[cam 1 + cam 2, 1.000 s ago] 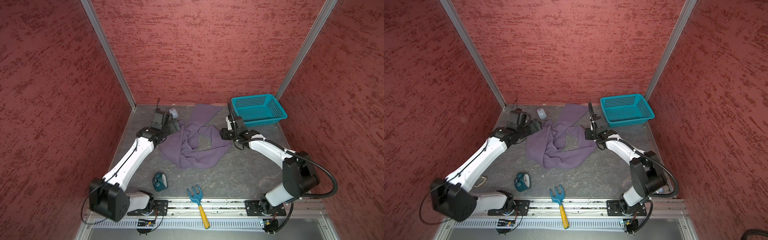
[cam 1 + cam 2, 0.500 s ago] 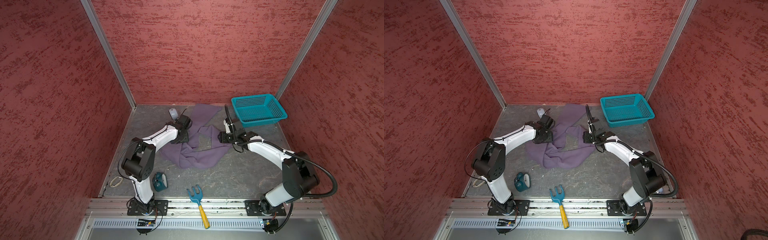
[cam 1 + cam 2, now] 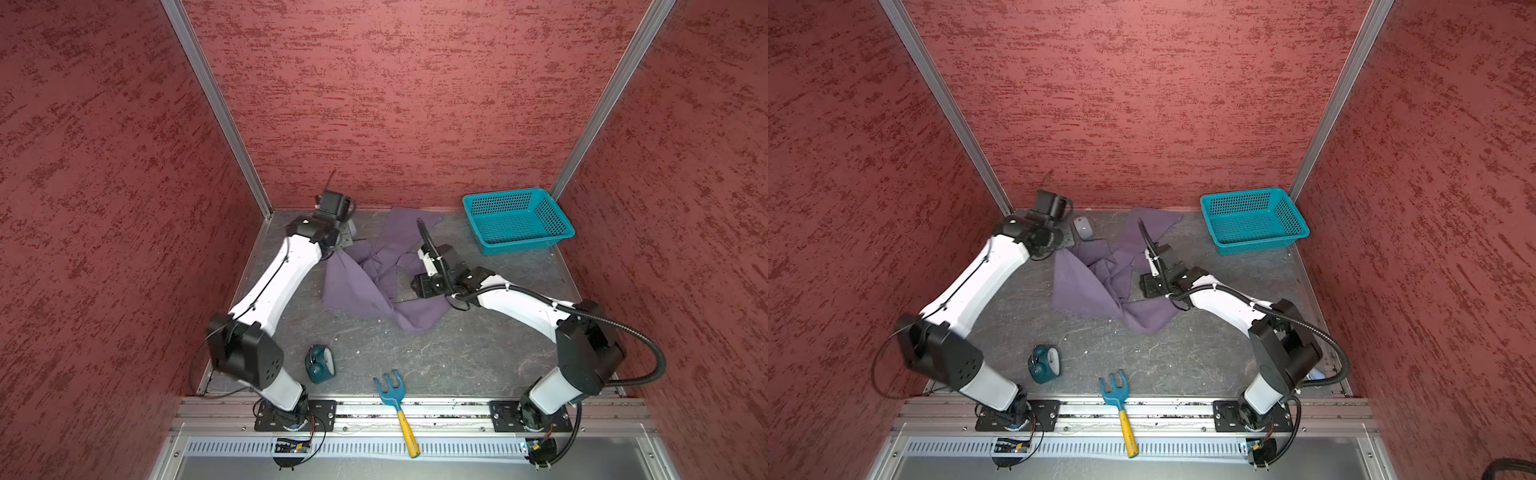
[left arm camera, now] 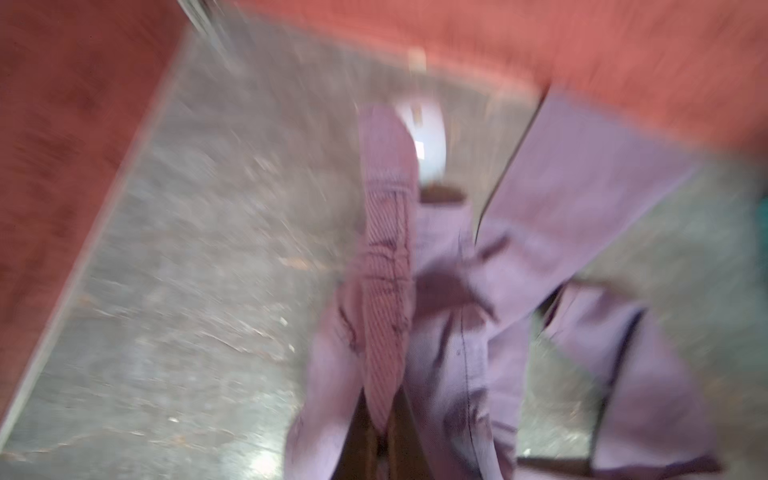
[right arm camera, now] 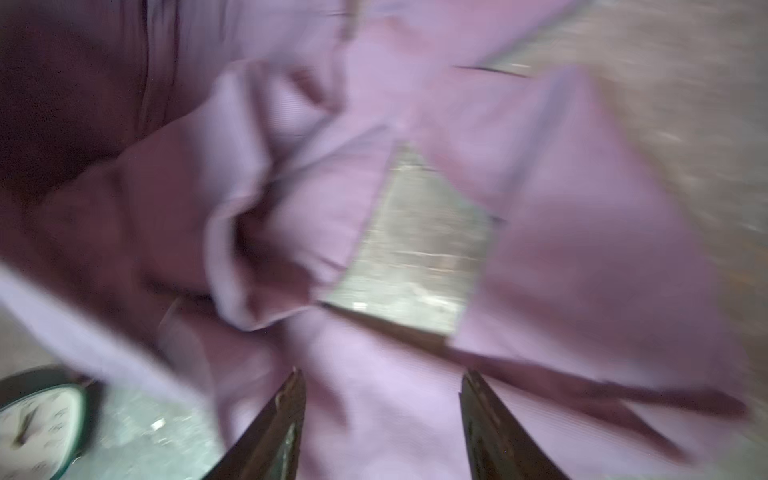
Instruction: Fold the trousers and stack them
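Found a small rake (image 3: 395, 399) nearest, laid across the front rail: blue plastic tines, yellow handle. Saw a round teal alarm clock (image 3: 319, 365) just behind it to the left, white dial showing, on the grey, scuffed bench (image 3: 436, 353). Found the trousers (image 3: 357, 286) mid-bench, soft purple-grey cloth, crumpled and unfolded, one leg stretched toward the back wall, another fold trailing toward the front. Saw the right fingers (image 5: 494, 436), dark and tapered, spread apart above the cloth, gripping nothing. Saw the left fingers (image 4: 353, 453), blurred, pinched shut on a ribbed strip of the trousers, that corner drawn up into a taut peak at the cloth's far left edge. Spotted a smooth pale computer mouse (image 3: 1082, 227) just beyond that peak. Noted a teal plastic basket (image 3: 519, 220), rectangular and perforated, in the far right corner, well apart from the trousers, against rough red walls.
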Controlling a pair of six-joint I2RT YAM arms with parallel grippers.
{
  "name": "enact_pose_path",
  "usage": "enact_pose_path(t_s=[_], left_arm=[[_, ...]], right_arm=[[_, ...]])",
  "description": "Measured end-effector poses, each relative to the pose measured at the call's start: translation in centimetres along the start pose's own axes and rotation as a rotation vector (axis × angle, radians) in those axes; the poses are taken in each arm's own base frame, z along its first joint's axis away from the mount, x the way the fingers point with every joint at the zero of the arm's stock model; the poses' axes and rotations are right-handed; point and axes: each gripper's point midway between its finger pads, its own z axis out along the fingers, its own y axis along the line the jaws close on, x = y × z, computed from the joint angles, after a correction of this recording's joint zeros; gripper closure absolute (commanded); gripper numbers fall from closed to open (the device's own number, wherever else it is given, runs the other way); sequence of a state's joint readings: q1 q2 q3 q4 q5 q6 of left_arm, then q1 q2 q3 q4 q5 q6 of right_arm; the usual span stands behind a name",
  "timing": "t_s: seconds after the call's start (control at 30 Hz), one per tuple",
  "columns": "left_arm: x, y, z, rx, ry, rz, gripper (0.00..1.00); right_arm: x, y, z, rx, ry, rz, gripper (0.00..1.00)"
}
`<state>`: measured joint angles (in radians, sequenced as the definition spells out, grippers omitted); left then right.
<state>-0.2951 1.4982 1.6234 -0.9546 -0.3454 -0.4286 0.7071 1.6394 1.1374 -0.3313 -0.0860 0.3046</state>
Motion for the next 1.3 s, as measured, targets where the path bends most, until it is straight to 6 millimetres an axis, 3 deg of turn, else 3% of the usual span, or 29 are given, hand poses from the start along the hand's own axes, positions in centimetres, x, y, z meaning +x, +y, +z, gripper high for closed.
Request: enact_pose_path(t_s=[0.07, 0.13, 0.2, 0.27, 0.37, 0.47, 0.6, 0.63, 0.67, 0.8, 0.83, 0.93, 1.03, 1.13, 1.2, 1.3], left_arm=[[-2.6, 2.3, -4.2, 0.008, -0.116, -0.065, 1.00], [-3.9, 4.7, -7.6, 0.008, -0.204, -0.121, 1.00], [-4.0, 7.2, -9.4, -0.018, -0.251, -0.163, 1.00], [-3.3, 9.4, -9.8, -0.056, -0.259, -0.195, 1.00], [-1.5, 11.6, -8.9, -0.107, -0.214, -0.223, 1.00], [0.1, 12.6, -7.5, -0.126, -0.143, -0.234, 1.00], [0.6, 13.3, -7.2, -0.122, -0.107, -0.257, 1.00], [0.5, 13.4, -7.2, -0.120, -0.107, -0.262, 1.00], [0.5, 13.5, -7.2, -0.116, -0.105, -0.268, 1.00], [0.5, 14.0, -7.1, -0.105, -0.097, -0.293, 1.00], [0.4, 14.1, -7.1, -0.105, -0.097, -0.299, 1.00], [0.3, 14.4, -7.1, -0.096, -0.099, -0.318, 1.00], [0.3, 14.5, -7.2, -0.085, -0.096, -0.327, 1.00], [0.4, 14.4, -7.2, -0.077, -0.095, -0.331, 1.00], [0.4, 14.4, -7.2, -0.070, -0.097, -0.334, 1.00], [0.6, 14.4, -7.4, -0.060, -0.104, -0.338, 1.00]], right_arm=[[0.3, 2.6, 0.7, -0.040, 0.010, -0.050, 0.29], [0.9, 4.9, 1.9, -0.072, 0.030, -0.089, 0.08], [1.4, 6.5, 3.5, -0.093, 0.051, -0.121, 0.06], [2.3, 7.5, 5.1, -0.104, 0.078, -0.138, 0.07], [4.1, 7.6, 7.2, -0.096, 0.121, -0.138, 0.11], [4.8, 6.5, 8.5, -0.045, 0.132, -0.127, 0.13], [4.3, 6.2, 9.6, -0.017, 0.119, -0.124, 0.15], [4.1, 6.2, 9.8, -0.021, 0.115, -0.122, 0.19], [4.1, 6.3, 10.1, -0.027, 0.113, -0.120, 0.30], [5.1, 6.5, 11.1, -0.054, 0.138, -0.094, 0.92], [5.2, 6.7, 11.3, -0.065, 0.141, -0.088, 1.00], [5.1, 6.9, 11.1, -0.085, 0.142, -0.059, 1.00], [4.3, 6.4, 9.9, -0.092, 0.135, -0.035, 1.00], [1.1, 4.9, 6.5, -0.081, 0.081, 0.001, 1.00], [-2.6, 3.3, 2.5, -0.066, -0.009, 0.030, 1.00], [-9.4, 0.9, -6.4, -0.009, -0.220, 0.061, 1.00]])
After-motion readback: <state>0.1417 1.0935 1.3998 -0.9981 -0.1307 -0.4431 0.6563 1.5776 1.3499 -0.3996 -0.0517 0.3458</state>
